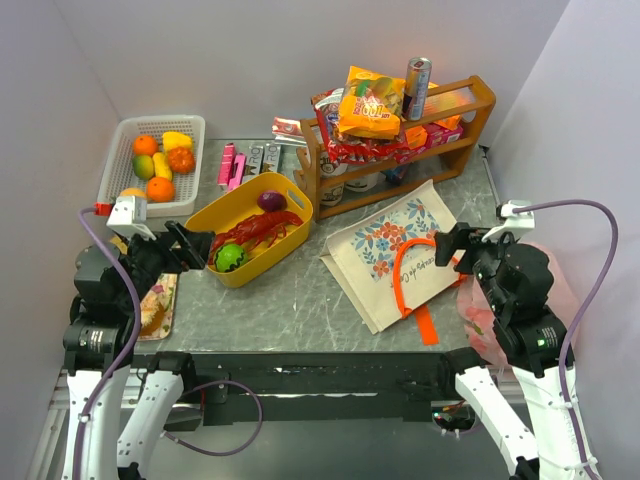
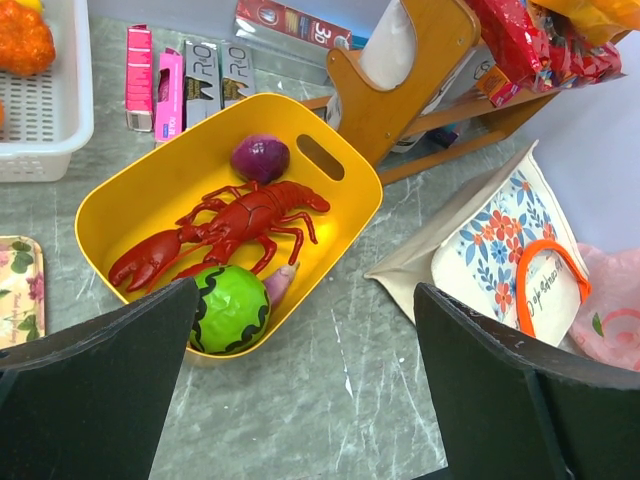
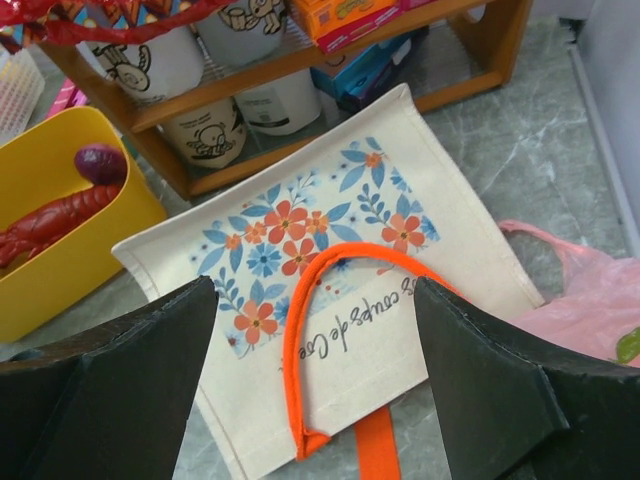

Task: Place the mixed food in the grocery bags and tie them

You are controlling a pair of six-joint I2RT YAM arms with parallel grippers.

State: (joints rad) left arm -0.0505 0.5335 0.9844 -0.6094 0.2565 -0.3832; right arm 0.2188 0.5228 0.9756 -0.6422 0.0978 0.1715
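- The left tool [image 1: 198, 248] hangs over the near end of the yellow tub [image 1: 222, 214], its fingers spread wide and holding nothing. It looks lined up for the green ball-like fruit [image 1: 230, 258], which lies in the tub's near corner.
- The right tool [image 1: 450, 245], also wide open and empty, hovers to the right of the tub, above the cream canvas tote [image 1: 385, 245] and close to its orange handle [image 1: 408, 275]. I judge it is there to lift the mouth open for loading.
- The tote lies flat on the bench with its floral print up, and nothing is packed in it.
- The pink plastic bag [image 1: 478, 312] is thin, translucent and crumpled. It sits farther right of the tub, beyond the tote and partly under the right arm.
- The purple vegetable [image 1: 270, 200] rests at the tub's far end, beside the red lobster [image 1: 255, 232].
- The orange crisp bag [image 1: 370, 102], slim silver-red can [image 1: 416, 88] and red snack packets [image 1: 350, 150] sit on the wooden rack [image 1: 470, 130], behind and right of the tub.
- An orange [image 1: 160, 188] and a yellow fruit [image 1: 176, 140] lie in the white mesh basket [image 1: 118, 150], left of the tub.
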